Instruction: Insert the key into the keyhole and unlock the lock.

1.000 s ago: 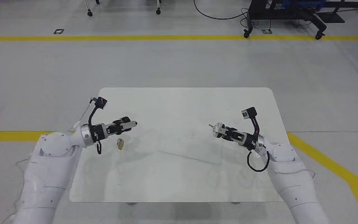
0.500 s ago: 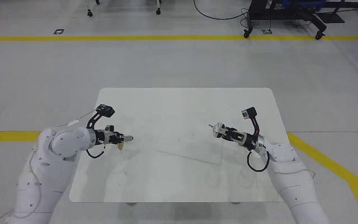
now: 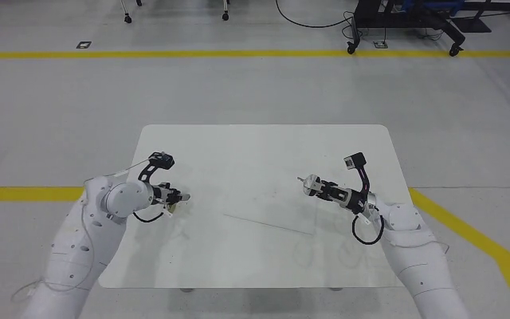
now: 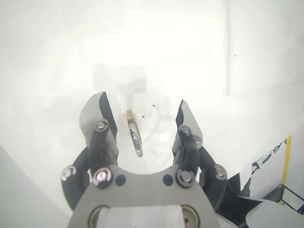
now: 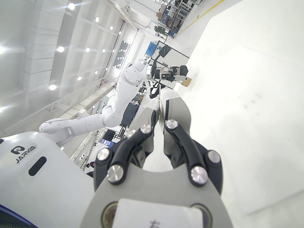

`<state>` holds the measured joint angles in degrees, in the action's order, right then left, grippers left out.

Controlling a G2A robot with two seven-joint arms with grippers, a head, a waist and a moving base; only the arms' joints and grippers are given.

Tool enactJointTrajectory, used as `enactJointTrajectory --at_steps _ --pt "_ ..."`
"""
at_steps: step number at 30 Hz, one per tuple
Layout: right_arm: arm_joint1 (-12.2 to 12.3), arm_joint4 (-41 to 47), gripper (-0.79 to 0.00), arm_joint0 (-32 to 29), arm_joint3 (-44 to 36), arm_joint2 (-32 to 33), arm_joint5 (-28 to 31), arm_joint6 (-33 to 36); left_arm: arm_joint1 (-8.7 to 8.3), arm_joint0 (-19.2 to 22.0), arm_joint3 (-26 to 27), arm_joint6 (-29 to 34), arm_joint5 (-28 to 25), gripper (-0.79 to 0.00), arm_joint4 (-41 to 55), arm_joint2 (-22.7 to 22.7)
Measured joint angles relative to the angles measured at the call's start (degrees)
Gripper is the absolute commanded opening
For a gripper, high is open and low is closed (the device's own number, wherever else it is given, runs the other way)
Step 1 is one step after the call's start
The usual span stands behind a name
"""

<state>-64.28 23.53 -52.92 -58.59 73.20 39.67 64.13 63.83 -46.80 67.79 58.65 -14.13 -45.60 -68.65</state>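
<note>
Since the lock (image 4: 133, 130) is lying on the desk (image 3: 263, 151) inside your wide-spread left end effector (image 4: 142, 98), you're setting up to steady it; right end effector (image 3: 307, 183) is hovering well apart, pressed together, apparently pinching the key (image 3: 300, 179).

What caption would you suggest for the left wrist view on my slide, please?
Open left gripper straddles the brass padlock on the white table, fingers clear of it.

Bright washed-out glare, fisheye-warped edges
</note>
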Motion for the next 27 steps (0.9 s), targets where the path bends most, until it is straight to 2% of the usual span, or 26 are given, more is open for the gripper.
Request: enactJointTrajectory --at_steps 1,8,15,17,23,27 --pt "0.0 0.0 -0.785 0.0 0.0 0.0 0.0 0.0 -0.17 -0.61 0.71 0.14 0.55 -0.274 -0.64 -0.24" --pt "0.0 0.0 -0.785 0.0 0.0 0.0 0.0 0.0 -1.15 -3.63 4.63 1.91 2.2 -0.456 -1.44 -2.72" --pt "0.0 0.0 -0.785 0.0 0.0 0.0 0.0 0.0 -1.85 -6.99 8.45 2.76 3.27 -0.462 -2.85 -3.81" --pt "0.0 0.0 -0.785 0.0 0.0 0.0 0.0 0.0 -1.79 -6.95 8.18 3.23 3.22 -0.462 -2.81 -3.16" --pt "0.0 0.0 -0.785 0.0 0.0 0.0 0.0 0.0 -1.35 -4.25 6.07 3.85 3.41 -0.545 -2.03 -1.21" --pt "0.0 0.0 -0.785 0.0 0.0 0.0 0.0 0.0 -1.41 -3.97 5.96 3.7 3.44 -0.554 -1.56 -1.35"
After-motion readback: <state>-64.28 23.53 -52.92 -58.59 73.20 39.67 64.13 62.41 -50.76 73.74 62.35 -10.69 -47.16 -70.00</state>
